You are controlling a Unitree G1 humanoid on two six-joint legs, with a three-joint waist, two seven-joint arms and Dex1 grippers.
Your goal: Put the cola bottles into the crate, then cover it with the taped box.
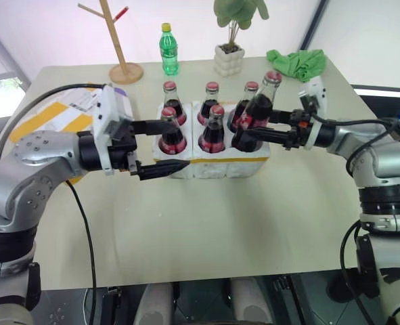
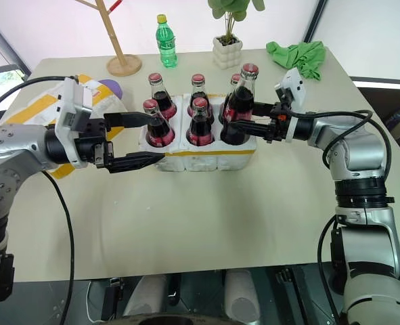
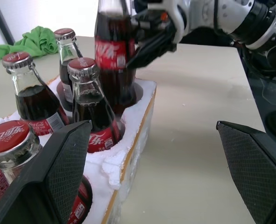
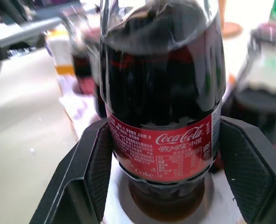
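The crate (image 1: pixel 213 164), a low white foam tray with a yellow band, stands mid-table with several cola bottles (image 1: pixel 214 128) upright in its wells. My right gripper (image 1: pixel 252 133) is shut on one more cola bottle (image 1: pixel 259 108). This bottle leans slightly, its base at the crate's front right well (image 4: pixel 163 205). My left gripper (image 1: pixel 167 146) is open at the crate's front left corner, both fingers on the near side of the corner bottle (image 1: pixel 171 132) without touching it. The taped box (image 1: pixel 51 115) lies at the left, partly hidden behind my left arm.
At the back of the table stand a green plastic bottle (image 1: pixel 168 51), a wooden rack (image 1: pixel 122 64) and a potted plant (image 1: pixel 229 59). A green cloth (image 1: pixel 296 62) lies at the back right. Bare table stretches in front of the crate.
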